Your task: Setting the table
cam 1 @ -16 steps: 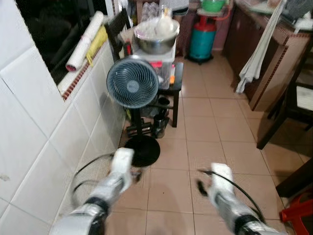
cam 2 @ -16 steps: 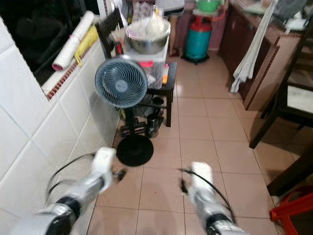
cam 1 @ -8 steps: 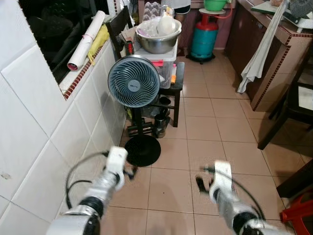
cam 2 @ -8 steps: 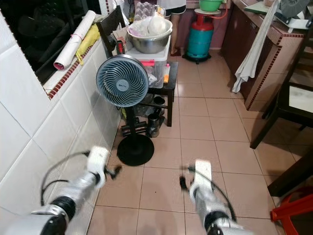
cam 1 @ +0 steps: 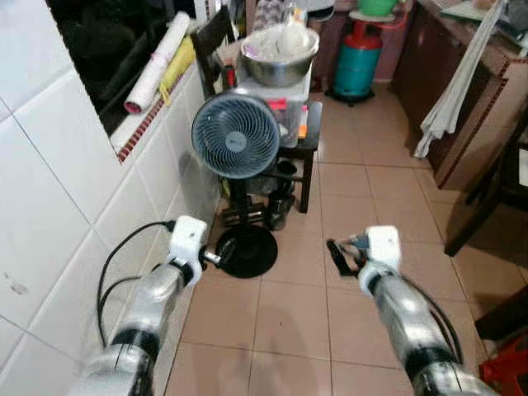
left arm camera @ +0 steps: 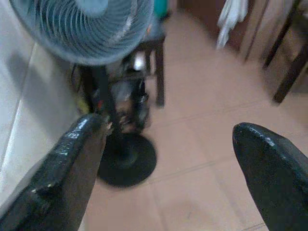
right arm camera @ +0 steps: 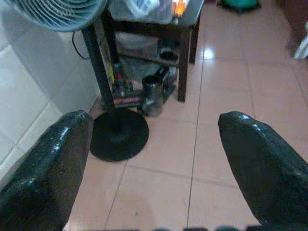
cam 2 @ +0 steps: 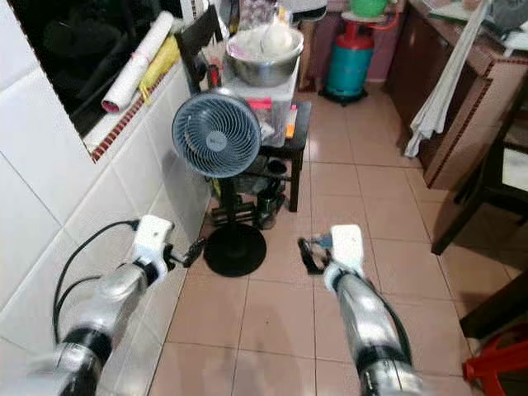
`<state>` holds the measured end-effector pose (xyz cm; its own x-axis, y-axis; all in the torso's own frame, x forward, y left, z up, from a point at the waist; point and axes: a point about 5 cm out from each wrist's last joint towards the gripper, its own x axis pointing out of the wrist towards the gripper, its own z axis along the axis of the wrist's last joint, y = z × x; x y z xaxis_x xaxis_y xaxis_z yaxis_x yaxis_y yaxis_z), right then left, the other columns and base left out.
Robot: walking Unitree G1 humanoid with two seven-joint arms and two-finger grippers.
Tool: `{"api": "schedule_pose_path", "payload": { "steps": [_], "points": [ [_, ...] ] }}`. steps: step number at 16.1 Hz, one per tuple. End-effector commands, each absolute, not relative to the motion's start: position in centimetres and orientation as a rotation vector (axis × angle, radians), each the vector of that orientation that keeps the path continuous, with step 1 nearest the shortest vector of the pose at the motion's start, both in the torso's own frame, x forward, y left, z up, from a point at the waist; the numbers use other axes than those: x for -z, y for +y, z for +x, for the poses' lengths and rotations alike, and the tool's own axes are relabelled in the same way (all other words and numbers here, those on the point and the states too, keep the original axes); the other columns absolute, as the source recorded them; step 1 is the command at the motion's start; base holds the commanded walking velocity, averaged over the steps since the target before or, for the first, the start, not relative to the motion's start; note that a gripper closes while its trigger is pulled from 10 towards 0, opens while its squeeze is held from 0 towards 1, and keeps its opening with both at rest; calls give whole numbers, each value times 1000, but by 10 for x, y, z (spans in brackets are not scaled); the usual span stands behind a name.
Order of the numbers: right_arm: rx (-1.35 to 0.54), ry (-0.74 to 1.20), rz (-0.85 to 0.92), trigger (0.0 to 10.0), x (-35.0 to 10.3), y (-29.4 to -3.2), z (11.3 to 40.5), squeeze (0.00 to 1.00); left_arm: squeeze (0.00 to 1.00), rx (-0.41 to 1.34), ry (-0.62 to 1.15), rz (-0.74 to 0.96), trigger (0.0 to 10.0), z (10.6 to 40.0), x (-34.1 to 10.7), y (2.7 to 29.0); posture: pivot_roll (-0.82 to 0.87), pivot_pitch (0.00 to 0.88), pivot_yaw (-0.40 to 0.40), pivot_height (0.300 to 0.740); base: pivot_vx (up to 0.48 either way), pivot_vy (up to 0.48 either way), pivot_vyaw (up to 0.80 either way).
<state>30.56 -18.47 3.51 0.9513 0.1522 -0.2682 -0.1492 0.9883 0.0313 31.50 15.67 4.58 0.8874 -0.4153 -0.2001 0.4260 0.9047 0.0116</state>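
Note:
A steel bowl [cam 1: 278,59] piled with white items rests on a clear plastic box on a black chair against the tiled wall. Both arms are held out over the tiled floor, well short of that chair. My left gripper [cam 1: 219,256] hovers beside the round base of a standing fan [cam 1: 237,137]; its fingers [left arm camera: 72,163] are spread wide and hold nothing. To its right, my right gripper [cam 1: 337,254] is level with it, its fingers [right arm camera: 262,159] also wide apart and empty.
A steel cup [right arm camera: 153,94] and clutter sit under the chair. A teal gas cylinder [cam 1: 357,70] stands at the back. At right are a brown cabinet with a hanging white cloth [cam 1: 450,95], dark furniture legs [cam 1: 483,210] and a red stool [cam 1: 509,370].
Both arms have risen and reached forward, the left gripper now next to the fan base. The view has shifted slightly as well.

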Motion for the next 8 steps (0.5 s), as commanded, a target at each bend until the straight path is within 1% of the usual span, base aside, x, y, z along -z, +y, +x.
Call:
{"api": "schedule_pose_path", "payload": {
  "steps": [1,3,5,6,8],
  "points": [
    [-181,216,-6,10000,-48,-181,304,0,0,448,121,54,10000,309,-53,156,-47,0,19,740,0,0,0],
    [-222,169,13,10000,-52,-172,286,0,0,419,51,78,10000,289,-55,152,-35,0,14,740,0,0,0],
    [-216,145,108,10000,-56,-159,278,0,0,428,15,106,10000,279,-57,148,-4,2,12,740,0,0,0],
    [-207,126,125,10000,-62,-155,272,0,0,418,-6,108,10000,274,-63,146,14,42,-11,740,0,0,0],
    [-163,146,99,10000,-58,-156,261,0,0,385,-2,105,10000,259,-67,144,17,47,-27,740,0,0,0]
  ]
}}
